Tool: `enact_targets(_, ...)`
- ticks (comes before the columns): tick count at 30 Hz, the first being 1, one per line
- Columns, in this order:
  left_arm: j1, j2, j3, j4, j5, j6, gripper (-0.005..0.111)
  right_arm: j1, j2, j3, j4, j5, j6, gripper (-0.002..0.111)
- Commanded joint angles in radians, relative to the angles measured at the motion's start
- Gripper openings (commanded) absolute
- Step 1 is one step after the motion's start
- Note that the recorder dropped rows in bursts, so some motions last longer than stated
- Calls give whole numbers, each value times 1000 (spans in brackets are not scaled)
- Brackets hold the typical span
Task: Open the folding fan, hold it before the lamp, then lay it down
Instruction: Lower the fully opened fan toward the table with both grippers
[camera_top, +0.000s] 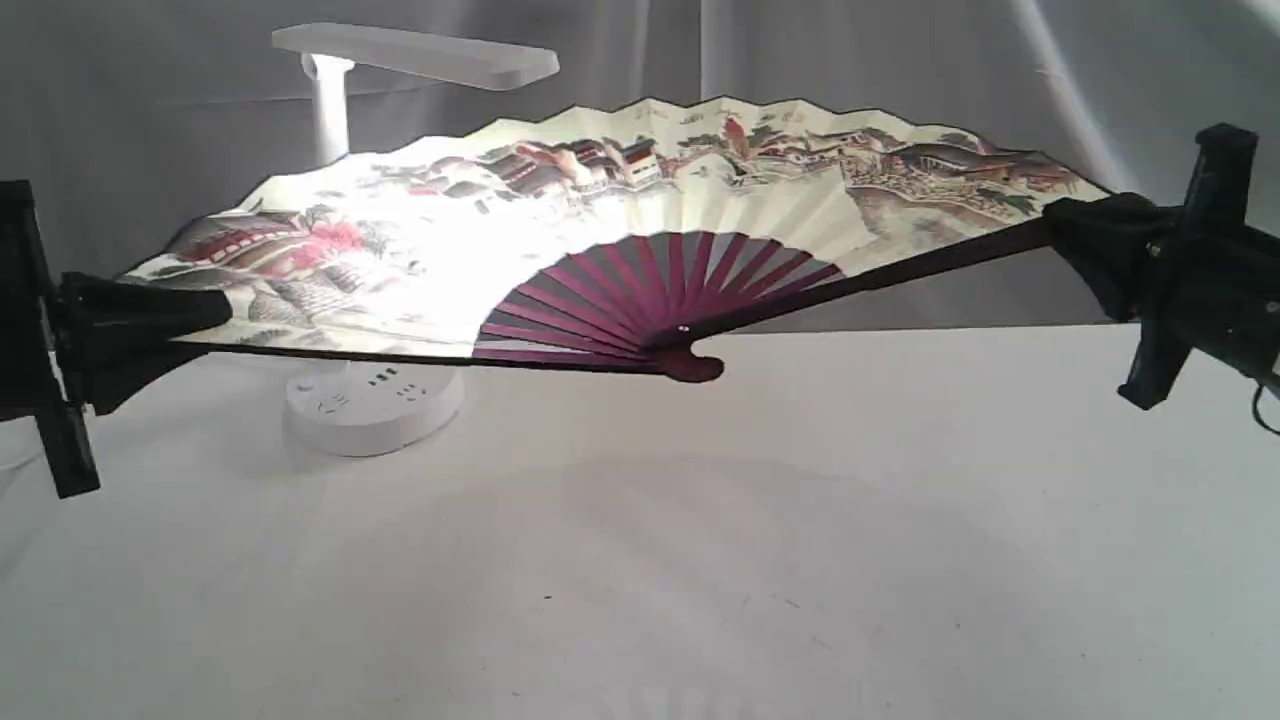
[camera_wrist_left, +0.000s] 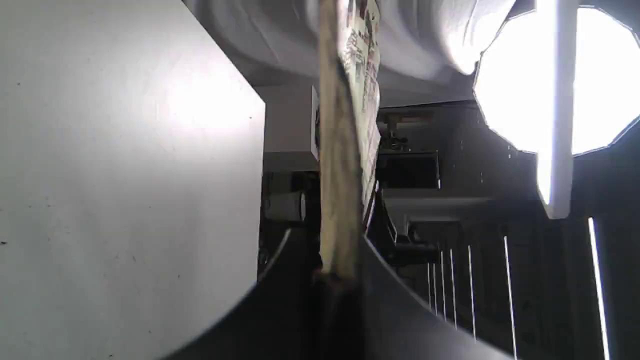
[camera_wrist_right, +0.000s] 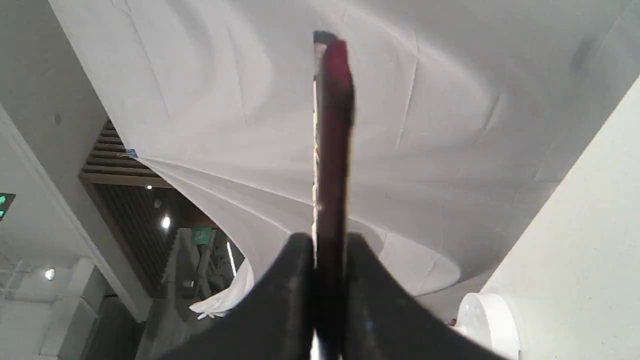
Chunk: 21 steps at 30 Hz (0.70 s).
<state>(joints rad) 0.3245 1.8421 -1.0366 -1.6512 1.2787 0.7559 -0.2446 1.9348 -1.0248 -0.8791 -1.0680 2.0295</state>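
Under both arms, a white matte tabletop (camera_top: 700, 560), faintly speckled, with a soft broad shadow across its middle. Behind it, a pale grey cloth backdrop (camera_top: 880, 70) hanging in long folds. Past the cloth in the right wrist view, a dark slatted ceiling panel (camera_wrist_right: 120, 200) with small spot lights.

Pinched tight on the tip of one outer rib: the black left gripper (camera_top: 225, 318), jaws closed flat on the wood. Clamped the same way on the other outer rib: the black right gripper (camera_top: 1050, 228), held higher than the left one.

Stretched between the two, fully spread and clear of the tabletop: the folding paper fan with dark maroon wooden ribs and a cream pleated leaf painted with houses and trees (camera_top: 640, 200). Leaf tilted back, pivot end lowest, about midway between the grippers and well above the surface.

Behind the fan, near the left gripper and well apart from the right one: the white plastic desk lamp with flat rectangular head, slim upright post and round socketed base (camera_top: 375, 415). Head above the leaf's top edge, base below the lower rib, post mostly hidden by the paper. Strong glow through the leaf on the left gripper's side.

Far edge of the tabletop about level with the right gripper, meeting the backdrop. Broad bare stretch of tabletop below the fan and toward the exterior camera. Open air above the leaf beside the right gripper; lamp head close over the leaf beside the left gripper
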Motion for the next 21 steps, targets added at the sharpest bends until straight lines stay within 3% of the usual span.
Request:
enact_targets(1,26,9,57,-46,-58,102,0,-26,-9,19,127,53,-43,0)
enact_targets(16,26,197,149,-93,-58,315,0,-26,-4,148,236,24,-220,0)
enact_targets(21,26,233,151,-93,-58,352,0,-26,84,169,263,-73,-223,0)
